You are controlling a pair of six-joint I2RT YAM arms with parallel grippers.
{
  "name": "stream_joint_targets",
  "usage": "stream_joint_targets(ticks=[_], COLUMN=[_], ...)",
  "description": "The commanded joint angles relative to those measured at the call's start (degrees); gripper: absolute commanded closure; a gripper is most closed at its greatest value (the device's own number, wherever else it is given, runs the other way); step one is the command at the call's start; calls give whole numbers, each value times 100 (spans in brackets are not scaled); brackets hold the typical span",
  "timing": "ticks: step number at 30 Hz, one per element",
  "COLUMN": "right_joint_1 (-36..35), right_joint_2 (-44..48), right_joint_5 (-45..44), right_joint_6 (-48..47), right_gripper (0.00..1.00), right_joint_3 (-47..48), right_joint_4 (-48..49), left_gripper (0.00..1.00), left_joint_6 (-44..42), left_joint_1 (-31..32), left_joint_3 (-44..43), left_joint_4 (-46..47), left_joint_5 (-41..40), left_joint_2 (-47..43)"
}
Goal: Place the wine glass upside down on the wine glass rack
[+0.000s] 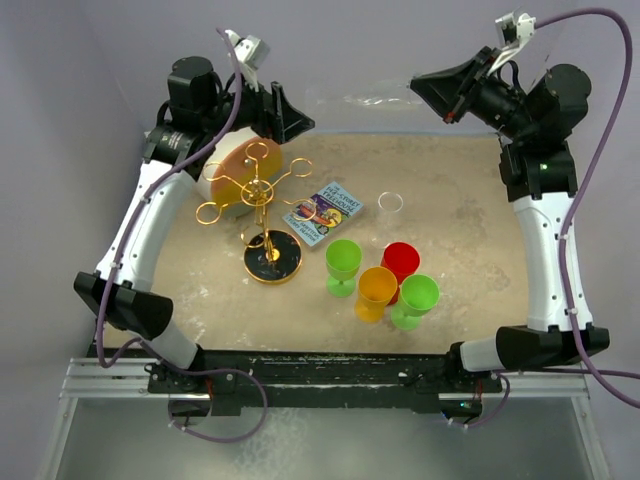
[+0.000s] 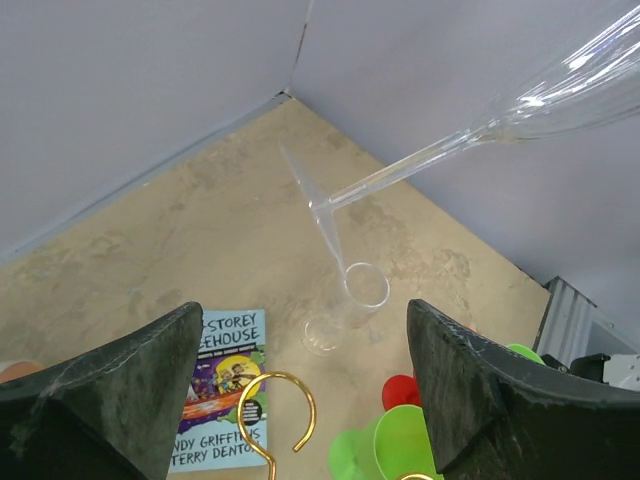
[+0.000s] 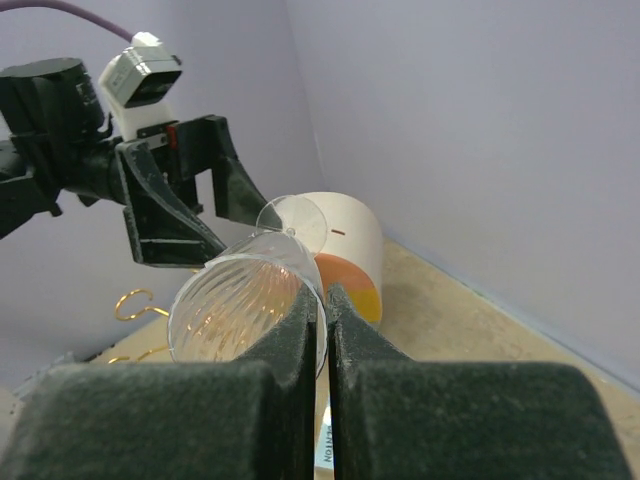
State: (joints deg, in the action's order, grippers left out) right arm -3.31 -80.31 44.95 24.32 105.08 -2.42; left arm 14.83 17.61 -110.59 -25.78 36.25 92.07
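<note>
My right gripper (image 1: pixel 447 103) is shut on the rim of the clear wine glass (image 3: pixel 240 305) and holds it on its side, high above the table's far edge. Its stem (image 2: pixel 410 165) and foot (image 2: pixel 312 195) point toward my left gripper (image 1: pixel 295 118), which is open and empty just short of the foot. The wine glass rack (image 1: pixel 258 190), gold wire with ring-ended arms on a round black base (image 1: pixel 272 258), stands below the left gripper. One gold ring (image 2: pixel 282 408) shows between the left fingers. In the right wrist view the pads (image 3: pixel 300 330) pinch the bowl's edge.
A big white cylinder with an orange end (image 1: pixel 240 165) lies behind the rack. A children's book (image 1: pixel 323 212) lies right of the rack. A small clear cup (image 1: pixel 390 201) stands mid-table. Two green goblets (image 1: pixel 343 262), one orange (image 1: pixel 377 290) and one red (image 1: pixel 401 262) cluster near the front.
</note>
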Motion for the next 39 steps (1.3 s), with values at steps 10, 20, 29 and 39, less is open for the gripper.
stream_joint_targets(ticks=[10, 20, 29, 39], right_joint_1=[-120, -192, -232, -231], right_joint_2=[33, 66, 133, 358], right_joint_5=[322, 215, 201, 110], right_joint_6=[62, -213, -307, -739], right_gripper=[100, 100, 100, 51], right_joint_3=[-93, -230, -350, -434], right_joint_4=[549, 384, 365, -13], left_gripper=[50, 60, 92, 100], left_joint_6=[539, 591, 556, 310], left_joint_1=[115, 120, 115, 105], left_joint_3=[-290, -244, -216, -278], left_joint_4=[687, 779, 803, 436], left_joint_5=[421, 550, 530, 24], left_joint_2=[224, 208, 178, -36])
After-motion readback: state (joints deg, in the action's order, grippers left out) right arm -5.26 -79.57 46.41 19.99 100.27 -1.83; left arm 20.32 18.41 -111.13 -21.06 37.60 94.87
